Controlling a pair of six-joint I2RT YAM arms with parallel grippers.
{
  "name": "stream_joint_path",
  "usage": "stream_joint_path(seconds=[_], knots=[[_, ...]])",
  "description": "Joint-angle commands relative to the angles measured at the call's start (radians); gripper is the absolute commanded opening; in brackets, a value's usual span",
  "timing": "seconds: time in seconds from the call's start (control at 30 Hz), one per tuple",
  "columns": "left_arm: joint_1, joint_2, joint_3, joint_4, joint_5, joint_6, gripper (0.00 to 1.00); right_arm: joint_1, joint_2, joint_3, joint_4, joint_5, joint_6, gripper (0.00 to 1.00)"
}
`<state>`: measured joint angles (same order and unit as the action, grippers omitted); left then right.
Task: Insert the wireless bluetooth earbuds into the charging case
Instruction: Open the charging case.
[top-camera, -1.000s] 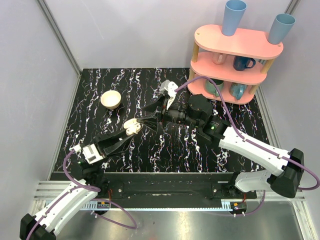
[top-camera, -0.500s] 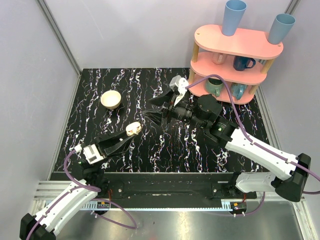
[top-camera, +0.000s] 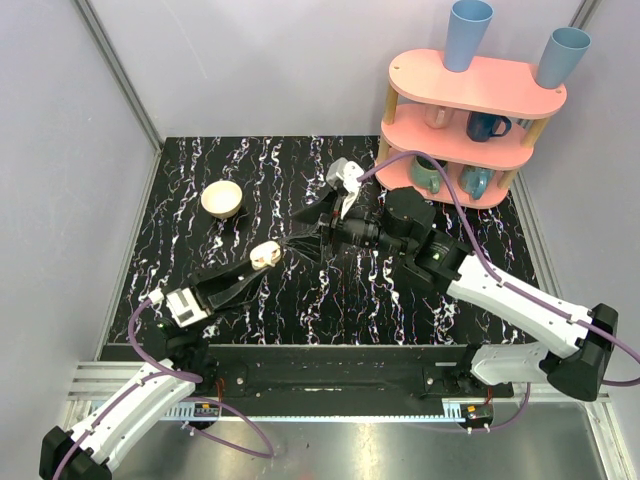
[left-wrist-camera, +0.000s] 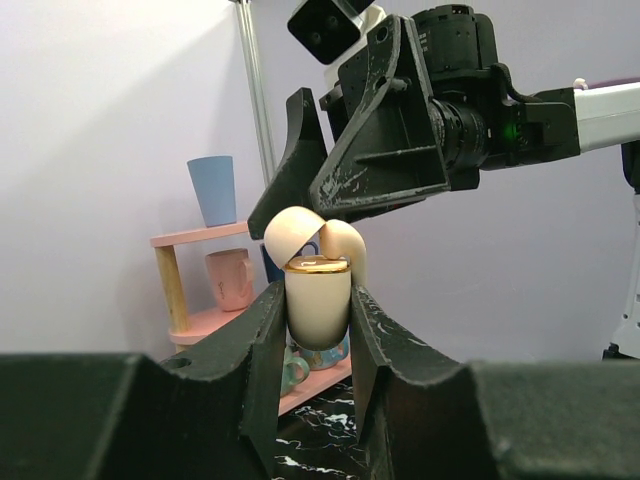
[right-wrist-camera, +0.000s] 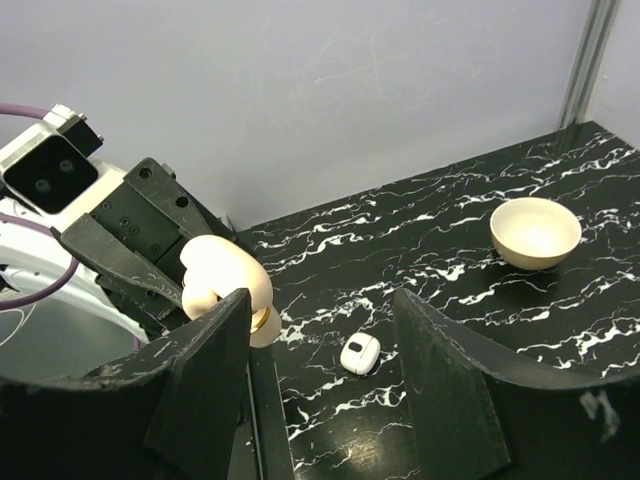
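My left gripper is shut on the charging case, a cream case with a gold rim and its lid open. It holds the case upright above the table. In the left wrist view the case sits between the fingers. My right gripper is open and empty, just right of the case and facing it. In the right wrist view the case shows by its left finger. A small white rounded-square piece with a dark centre lies on the table below. No tiny bean-like earbud shows in any view.
A cream bowl stands at the back left of the black marbled table. A pink three-tier shelf holding mugs and blue cups stands at the back right. Grey walls enclose the table on three sides.
My right gripper pulled back to the right half a second ago, then came back left close to the held case. My left gripper and the case have barely moved.
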<state>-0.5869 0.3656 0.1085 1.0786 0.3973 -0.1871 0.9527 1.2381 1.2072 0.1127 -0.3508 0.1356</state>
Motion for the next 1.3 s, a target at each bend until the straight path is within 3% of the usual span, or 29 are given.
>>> stream_joint_path(seconds=[0.0,1.27], knots=[[-0.002,-0.005,0.002,0.063,-0.018,0.009,0.0,-0.005,0.018,0.052,-0.016,-0.042,0.007,0.67],[-0.004,0.013,0.007,0.076,0.025,-0.006,0.0,-0.005,0.049,0.06,0.03,-0.06,0.029,0.72]])
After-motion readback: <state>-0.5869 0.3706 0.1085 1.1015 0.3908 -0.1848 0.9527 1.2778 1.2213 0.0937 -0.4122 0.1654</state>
